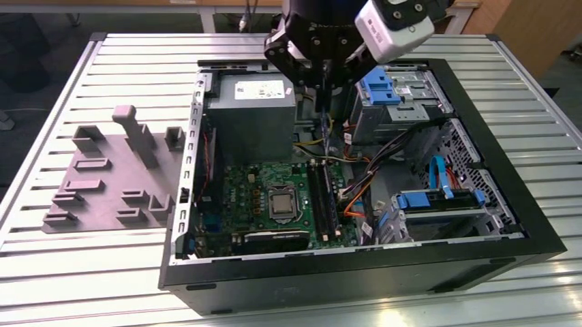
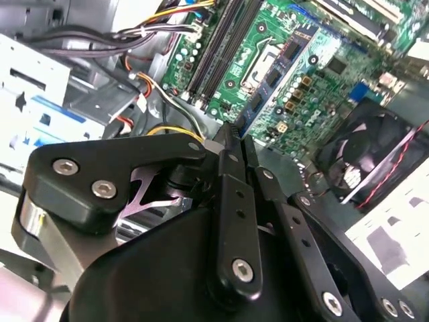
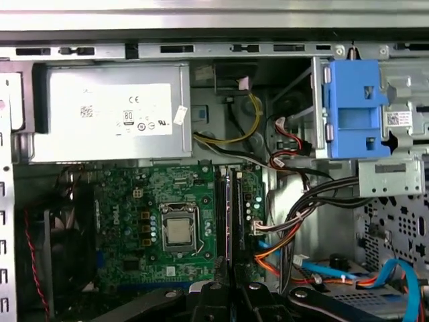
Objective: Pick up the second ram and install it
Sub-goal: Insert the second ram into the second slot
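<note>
Even, bright overhead light fills all views. The gripper [image 2: 231,144] looms large and fairly sharp in the second wrist view; the case [image 1: 509,225] interior stays shadowed.

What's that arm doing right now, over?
Gripper shut on the second ram. Ram held edge-down over the black socket rails. Cables lie beside.

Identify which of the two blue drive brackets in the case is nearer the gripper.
The blue bracket at the exterior view's top, just beside the gripper that grips the second ram; the other blue bracket lies lower, well away from it.
</note>
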Motion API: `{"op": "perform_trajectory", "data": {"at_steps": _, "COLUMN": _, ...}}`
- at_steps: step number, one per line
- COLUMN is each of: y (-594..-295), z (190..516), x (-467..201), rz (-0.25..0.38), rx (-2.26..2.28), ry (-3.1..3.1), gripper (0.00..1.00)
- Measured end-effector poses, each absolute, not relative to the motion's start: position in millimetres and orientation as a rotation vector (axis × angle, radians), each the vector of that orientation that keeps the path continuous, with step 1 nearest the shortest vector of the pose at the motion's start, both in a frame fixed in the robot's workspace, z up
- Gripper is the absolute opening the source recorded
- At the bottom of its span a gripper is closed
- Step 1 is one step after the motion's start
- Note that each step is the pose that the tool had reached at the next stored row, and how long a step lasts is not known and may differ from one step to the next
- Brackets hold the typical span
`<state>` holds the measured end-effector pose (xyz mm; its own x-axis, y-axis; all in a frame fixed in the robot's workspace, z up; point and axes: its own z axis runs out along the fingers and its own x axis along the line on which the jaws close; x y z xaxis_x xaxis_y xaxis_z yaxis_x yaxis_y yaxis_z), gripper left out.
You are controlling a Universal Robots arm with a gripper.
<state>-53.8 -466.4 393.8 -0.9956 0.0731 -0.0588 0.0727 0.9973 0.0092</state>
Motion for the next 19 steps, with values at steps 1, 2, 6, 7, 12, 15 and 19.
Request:
{"op": "perform_trajectory", "data": {"at_steps": 1, "y": -466.4, "z": 393.3, "x": -53.8, "rz": 0.010, "rx": 0.140, "ry": 3.079, "gripper": 0.14}}
{"op": "perform_trajectory", "data": {"at_steps": 2, "y": -466.4, "z": 392.8, "x": -53.8, "rz": 0.009, "rx": 0.166, "ry": 3.078, "gripper": 0.14}}
{"op": "perform_trajectory", "data": {"at_steps": 6, "y": -466.4, "z": 392.2, "x": -53.8, "rz": 0.008, "rx": 0.216, "ry": 3.075, "gripper": 0.14}}
{"op": "perform_trajectory", "data": {"at_steps": 7, "y": -466.4, "z": 392.1, "x": -53.8, "rz": 0.008, "rx": 0.216, "ry": 3.075, "gripper": 0.14}}
{"op": "perform_trajectory", "data": {"at_steps": 12, "y": -466.3, "z": 391.4, "x": -53.8, "rz": 0.008, "rx": 0.217, "ry": 3.075, "gripper": 0.14}}
{"op": "perform_trajectory", "data": {"at_steps": 15, "y": -466.4, "z": 389.6, "x": -53.8, "rz": 0.008, "rx": 0.217, "ry": 3.075, "gripper": 0.14}}
{"op": "perform_trajectory", "data": {"at_steps": 19, "y": -466.4, "z": 386.5, "x": -53.8, "rz": 0.008, "rx": 0.217, "ry": 3.075, "gripper": 0.14}}
